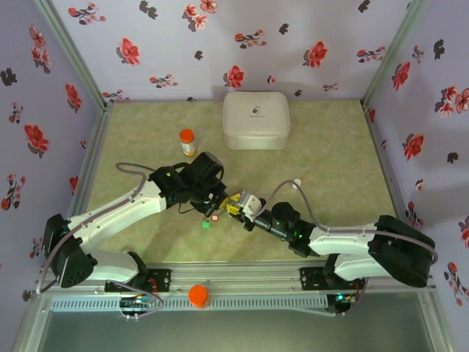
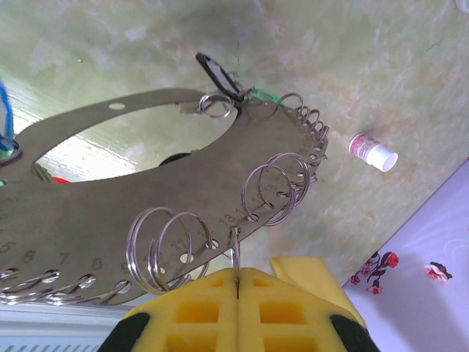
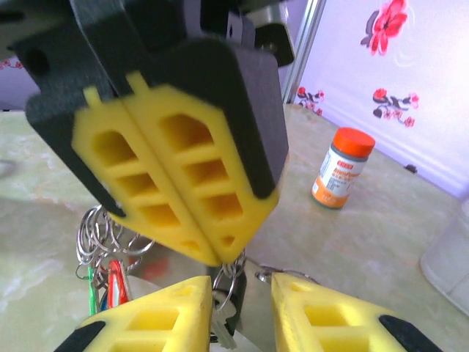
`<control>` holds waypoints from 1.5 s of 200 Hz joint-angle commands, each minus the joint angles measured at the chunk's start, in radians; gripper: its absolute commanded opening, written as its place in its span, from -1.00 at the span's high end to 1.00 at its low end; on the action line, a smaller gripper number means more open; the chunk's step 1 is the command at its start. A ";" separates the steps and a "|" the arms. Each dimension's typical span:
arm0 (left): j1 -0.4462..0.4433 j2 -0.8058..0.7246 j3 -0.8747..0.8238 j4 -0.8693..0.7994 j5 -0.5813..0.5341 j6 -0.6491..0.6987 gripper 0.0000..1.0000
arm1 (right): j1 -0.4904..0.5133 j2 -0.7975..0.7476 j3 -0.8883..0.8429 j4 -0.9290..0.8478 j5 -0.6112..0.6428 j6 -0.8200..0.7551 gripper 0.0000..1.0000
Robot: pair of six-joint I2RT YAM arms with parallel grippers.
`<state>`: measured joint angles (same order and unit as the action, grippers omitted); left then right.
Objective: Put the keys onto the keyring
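Left claw (image 2: 236, 282) clamped on keyring (image 2: 183, 183) edge, held above desk (image 1: 330, 161) centre, toward near edge. Right claw (image 3: 238, 308) fingers apart, flanking a key (image 3: 222, 326) hanging from the keyring.

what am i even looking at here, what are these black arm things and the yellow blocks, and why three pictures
Two robot arms are bolted to the near edge of a table. One picture is from a camera overhead; the other two are from cameras on each arm's wrist. The yellow blocks are padded fingers. The left gripper is shut on the keyring, a flat grey ring hung with small wire loops and keys. The right gripper stands slightly open just beside it. Also on the table: an orange-capped bottle, a white case and a small white-capped vial.
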<state>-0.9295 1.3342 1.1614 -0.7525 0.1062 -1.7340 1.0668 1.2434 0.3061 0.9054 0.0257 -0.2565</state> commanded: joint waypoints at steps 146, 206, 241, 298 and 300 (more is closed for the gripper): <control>-0.008 -0.024 0.009 0.013 0.007 -0.022 1.00 | -0.001 0.106 0.054 0.141 -0.016 -0.058 0.71; -0.020 -0.018 0.015 0.019 0.006 -0.032 1.00 | -0.002 0.134 0.056 0.178 0.001 -0.076 0.94; -0.020 -0.069 -0.025 0.103 -0.077 0.035 0.46 | -0.005 0.131 0.049 0.177 -0.009 -0.075 1.00; 0.038 -0.103 0.058 0.201 -0.261 0.503 -0.09 | -0.016 0.051 0.036 0.047 -0.004 -0.068 1.00; 0.044 -0.107 0.055 0.213 -0.262 0.531 -0.09 | -0.017 0.045 0.036 0.038 -0.005 -0.066 1.00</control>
<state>-0.9287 1.2541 1.1877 -0.6209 -0.0654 -1.4876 1.0641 1.3598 0.3317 0.9787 0.0189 -0.3222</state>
